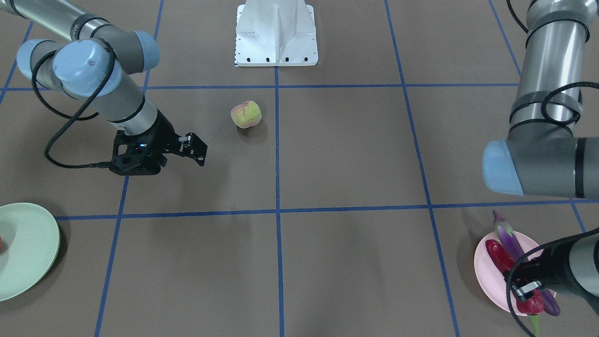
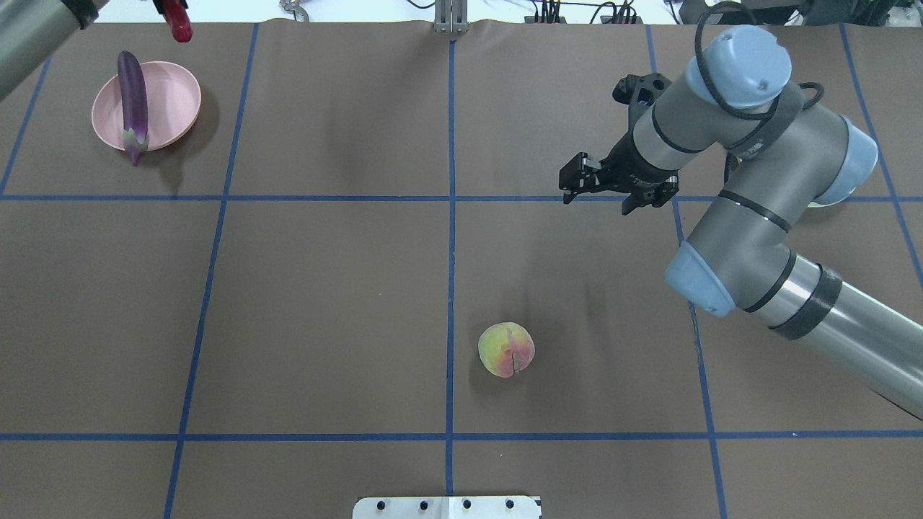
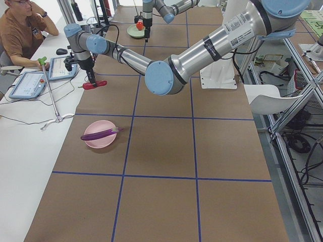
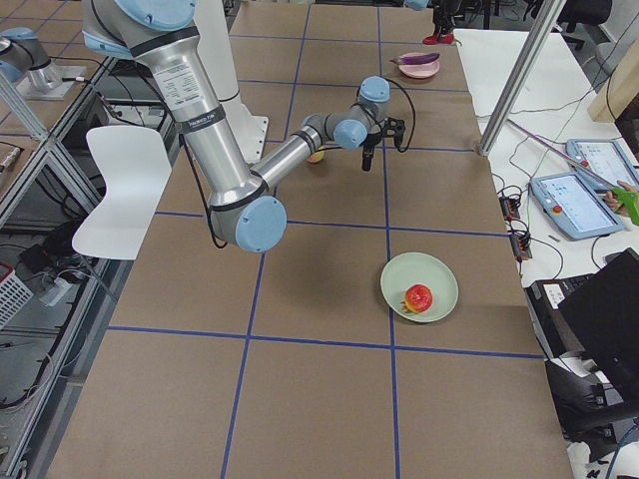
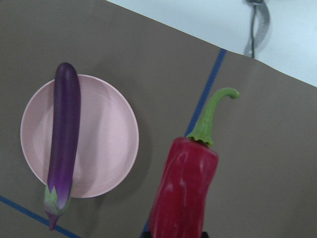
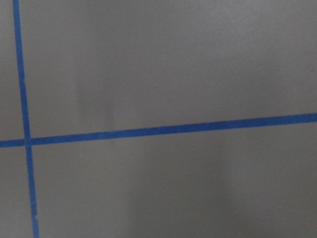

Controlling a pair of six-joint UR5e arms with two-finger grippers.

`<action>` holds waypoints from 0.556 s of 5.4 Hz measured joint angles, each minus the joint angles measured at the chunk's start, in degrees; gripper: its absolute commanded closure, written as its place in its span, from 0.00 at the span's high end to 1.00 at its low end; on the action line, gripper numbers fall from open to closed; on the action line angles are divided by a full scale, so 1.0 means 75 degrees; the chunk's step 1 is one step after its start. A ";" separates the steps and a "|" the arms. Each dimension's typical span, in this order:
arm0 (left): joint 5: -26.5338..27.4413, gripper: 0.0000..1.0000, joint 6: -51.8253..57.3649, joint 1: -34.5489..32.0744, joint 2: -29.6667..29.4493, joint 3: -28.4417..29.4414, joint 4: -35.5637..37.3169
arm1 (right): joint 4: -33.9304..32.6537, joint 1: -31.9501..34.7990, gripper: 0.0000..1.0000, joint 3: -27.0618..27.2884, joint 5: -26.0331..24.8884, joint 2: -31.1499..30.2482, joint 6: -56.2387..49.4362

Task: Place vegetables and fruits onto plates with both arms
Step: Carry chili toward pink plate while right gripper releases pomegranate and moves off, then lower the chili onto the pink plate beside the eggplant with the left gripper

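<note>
My left gripper (image 1: 525, 286) is shut on the red chili (image 5: 182, 191) and holds it in the air beside the pink plate (image 5: 106, 148), toward the table's far edge. The chili also shows in the overhead view (image 2: 179, 27). The purple eggplant (image 2: 133, 97) lies across the pink plate (image 2: 177, 101). My right gripper (image 2: 577, 180) is open and empty, above bare table, some way from the peach (image 2: 506, 349). The tomato (image 4: 418, 297) sits on the mint green plate (image 4: 424, 267), which also shows in the front view (image 1: 28, 248).
The white pedestal base (image 1: 276, 32) stands at the robot's side of the table. Blue tape lines divide the brown mat. An operator (image 3: 20, 33) sits at a white side table with tablets (image 3: 30, 83) beyond the pink plate.
</note>
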 measured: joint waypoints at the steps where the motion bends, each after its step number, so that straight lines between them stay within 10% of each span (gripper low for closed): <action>1: 0.0088 0.00 -0.0268 -0.0035 0.0026 0.0635 -0.0660 | -0.0352 -0.0546 1.00 0.0124 -0.0374 0.0201 0.0407; 3: 0.0644 0.00 -0.1052 0.0011 0.0056 0.1544 -0.1941 | -0.1089 -0.1330 1.00 0.0215 -0.0905 0.0569 0.0699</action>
